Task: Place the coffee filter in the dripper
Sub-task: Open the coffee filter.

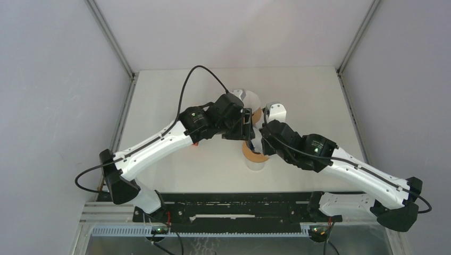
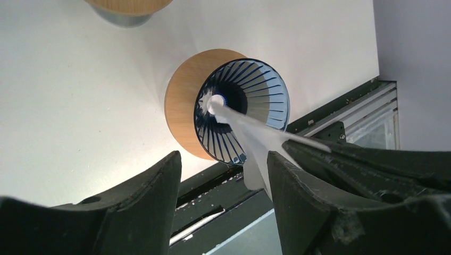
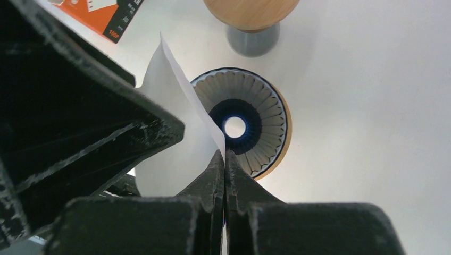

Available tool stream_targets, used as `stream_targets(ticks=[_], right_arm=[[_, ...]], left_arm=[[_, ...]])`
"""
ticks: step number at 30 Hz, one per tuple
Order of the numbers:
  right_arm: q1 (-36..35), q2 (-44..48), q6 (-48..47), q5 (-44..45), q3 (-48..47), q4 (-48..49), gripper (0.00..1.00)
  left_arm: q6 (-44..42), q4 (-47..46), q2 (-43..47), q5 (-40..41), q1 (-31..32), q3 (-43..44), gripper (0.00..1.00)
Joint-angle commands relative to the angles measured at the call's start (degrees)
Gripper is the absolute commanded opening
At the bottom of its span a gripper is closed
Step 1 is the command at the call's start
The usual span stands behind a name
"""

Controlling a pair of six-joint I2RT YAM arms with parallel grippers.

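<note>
Right wrist view: the coffee filter (image 3: 175, 122), one white folded paper sheet, is pinched at its edge by the right gripper (image 3: 224, 159), fingers pressed together, directly above the single ribbed, blue-centred dripper (image 3: 266, 114). Opposite, the left gripper (image 2: 223, 159) stands spread, the filter brushing one finger. One wooden-topped stand (image 3: 251, 10) lies beyond.

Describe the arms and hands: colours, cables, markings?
White shells, black joints and bases, a green light at each wrist; left arm trails a looping black cable, right arm has a short one by its base; left hand and right hand are matte black, rough-surfaced.
</note>
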State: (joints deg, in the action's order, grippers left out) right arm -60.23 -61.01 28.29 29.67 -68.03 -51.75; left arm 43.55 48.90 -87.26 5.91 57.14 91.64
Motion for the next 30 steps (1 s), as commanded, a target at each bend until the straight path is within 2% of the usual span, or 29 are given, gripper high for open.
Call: stream_targets(ticks=[1, 8, 13, 30], right_arm=[[2.65, 0.22, 0.95, -1.73, -2.08, -0.38, 0.01], [5.49, 0.54, -0.01, -2.00, -0.89, -0.60, 0.03], [7.72, 0.63, -1.69, -2.54, -0.36, -0.29, 0.08], [15.26, -0.71, -6.58, -9.25, 2.50, 2.15, 0.40]], left_arm=[[-1.96, 0.74, -0.68, 0.75, 0.34, 2.17, 0.65], [-2.78, 1.38, -1.82, 0.75, 0.34, 1.53, 0.63], [-3.52, 2.03, -2.66, 1.29, 0.27, 1.43, 0.59], [-4.79, 4.20, -4.01, 0.42, -0.66, 1.44, 0.55]])
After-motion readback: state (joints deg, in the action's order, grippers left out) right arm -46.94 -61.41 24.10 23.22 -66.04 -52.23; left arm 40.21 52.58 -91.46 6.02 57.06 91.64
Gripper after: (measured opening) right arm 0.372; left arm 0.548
